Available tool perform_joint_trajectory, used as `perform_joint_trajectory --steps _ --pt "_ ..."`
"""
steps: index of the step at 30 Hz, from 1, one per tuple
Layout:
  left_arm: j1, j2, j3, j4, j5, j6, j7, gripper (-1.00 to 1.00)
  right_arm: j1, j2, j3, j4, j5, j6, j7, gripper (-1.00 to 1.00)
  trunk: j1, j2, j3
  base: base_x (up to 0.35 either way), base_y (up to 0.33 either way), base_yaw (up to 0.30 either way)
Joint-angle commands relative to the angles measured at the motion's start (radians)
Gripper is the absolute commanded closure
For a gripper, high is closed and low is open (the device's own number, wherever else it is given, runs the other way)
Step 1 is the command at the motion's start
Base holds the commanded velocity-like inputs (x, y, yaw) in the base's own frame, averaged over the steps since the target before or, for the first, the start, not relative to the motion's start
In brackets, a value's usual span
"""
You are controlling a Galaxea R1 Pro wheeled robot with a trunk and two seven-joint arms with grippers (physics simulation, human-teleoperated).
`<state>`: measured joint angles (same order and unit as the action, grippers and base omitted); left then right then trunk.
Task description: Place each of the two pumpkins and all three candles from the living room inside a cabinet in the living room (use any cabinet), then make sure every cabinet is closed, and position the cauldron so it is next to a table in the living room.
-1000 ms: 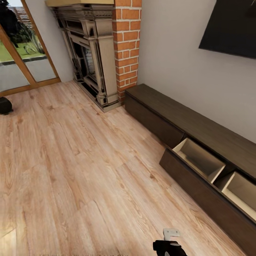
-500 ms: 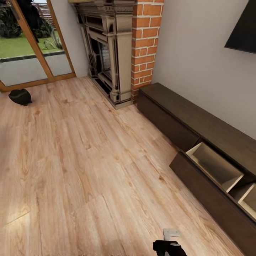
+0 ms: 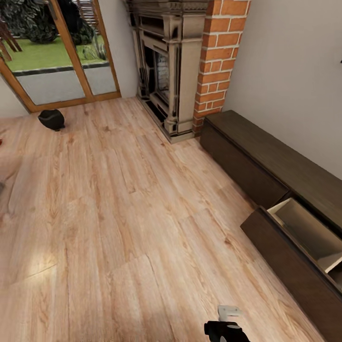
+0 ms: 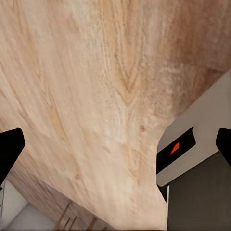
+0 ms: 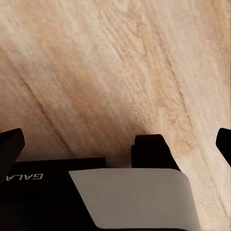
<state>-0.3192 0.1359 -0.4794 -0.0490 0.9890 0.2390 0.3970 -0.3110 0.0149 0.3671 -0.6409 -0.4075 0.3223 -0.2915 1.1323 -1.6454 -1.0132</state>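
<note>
The cabinet (image 3: pixel 266 166), a long low dark-brown console, runs along the right wall, and one drawer (image 3: pixel 308 235) stands pulled out, its pale inside empty as far as I can see. The cauldron (image 3: pixel 51 119), a small black pot, sits on the floor far off at the left, near the glass doors. A sliver of an orange pumpkin shows at the left edge; candles are out of view. My left gripper (image 4: pixel 115 149) is open over bare wooden floor, with nothing between its fingers. My right gripper (image 5: pixel 115 147) is open too, above the floor and part of my own body.
A stone fireplace (image 3: pixel 168 71) and a red brick column (image 3: pixel 221 61) stand at the back, left of the cabinet. Glass doors (image 3: pixel 57 52) give onto a garden. Wide wooden floor (image 3: pixel 118 213) lies between me and the cauldron. A black part of my arm (image 3: pixel 226 330) shows at the bottom.
The head camera has turned left: fireplace, cabinet and cauldron have slid right in the picture, the wall screen and the second drawer have left it. The arms have not moved.
</note>
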Motion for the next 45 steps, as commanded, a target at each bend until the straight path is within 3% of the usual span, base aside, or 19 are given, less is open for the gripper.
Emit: perform_joint_trajectory --steps 1,13,18,22,29,31,34,35,38,42,45 --pt "0.0 0.001 -0.008 -0.003 0.006 0.006 0.006 -1.0 0.0 -0.001 0.005 -0.002 -0.01 0.003 -0.009 -1.0 0.0 0.0 -0.002 0.0 0.0 0.238" --pt "0.0 0.0 -0.007 -0.004 0.006 0.006 0.006 -1.0 0.0 -0.001 0.005 -0.002 -0.01 0.003 -0.009 -1.0 0.0 0.0 -0.014 0.0 0.0 0.238" --pt "0.001 -0.044 -0.003 -0.003 0.002 -0.003 0.006 -1.0 0.0 0.002 0.005 -0.002 -0.01 0.003 -0.009 -1.0 0.0 0.0 -0.019 0.0 0.0 0.238" --pt "0.003 -0.056 -0.002 -0.003 0.004 -0.017 0.005 -1.0 0.0 0.003 0.006 -0.002 -0.01 -0.001 -0.009 -1.0 0.0 0.0 -0.024 0.0 0.0 0.238" --pt "0.002 -0.046 -0.001 -0.013 0.002 -0.023 0.0 -1.0 0.0 0.003 0.006 -0.002 -0.01 -0.003 -0.009 -1.0 0.0 0.0 -0.031 0.0 0.0 0.238" --pt "0.002 -0.023 -0.001 -0.015 -0.005 -0.043 -0.021 -1.0 0.0 0.004 0.006 -0.002 -0.01 -0.003 -0.009 -1.0 0.0 0.0 -0.033 0.0 0.0 0.238" --pt "0.002 0.03 -0.009 -0.016 -0.009 -0.123 -0.062 -1.0 0.0 0.004 0.006 -0.002 -0.01 -0.003 -0.009 -1.0 0.0 0.0 -0.036 0.0 0.0 0.238" --pt "0.002 0.065 -0.011 -0.017 -0.011 -0.164 -0.086 -1.0 0.0 0.004 0.006 -0.002 -0.01 -0.003 -0.009 -1.0 0.0 0.0 -0.037 0.0 0.0 0.238" --pt "-0.003 0.138 -0.013 -0.028 -0.014 -0.2 -0.118 -1.0 0.0 0.004 0.006 -0.002 -0.01 -0.003 -0.009 -1.0 0.0 0.0 -0.04 0.0 0.0 0.238" --pt "-0.009 0.187 -0.013 -0.074 -0.015 -0.207 -0.137 -1.0 0.0 0.004 0.006 -0.002 -0.01 -0.003 -0.009 -1.0 0.0 0.0 -0.044 0.0 0.0 0.238" --pt "-0.01 0.208 -0.013 -0.13 -0.014 -0.204 -0.148 -1.0 0.0 0.004 0.006 -0.002 -0.01 -0.004 -0.009 -1.0 0.0 0.0 -0.047 0.0 0.0 0.238"
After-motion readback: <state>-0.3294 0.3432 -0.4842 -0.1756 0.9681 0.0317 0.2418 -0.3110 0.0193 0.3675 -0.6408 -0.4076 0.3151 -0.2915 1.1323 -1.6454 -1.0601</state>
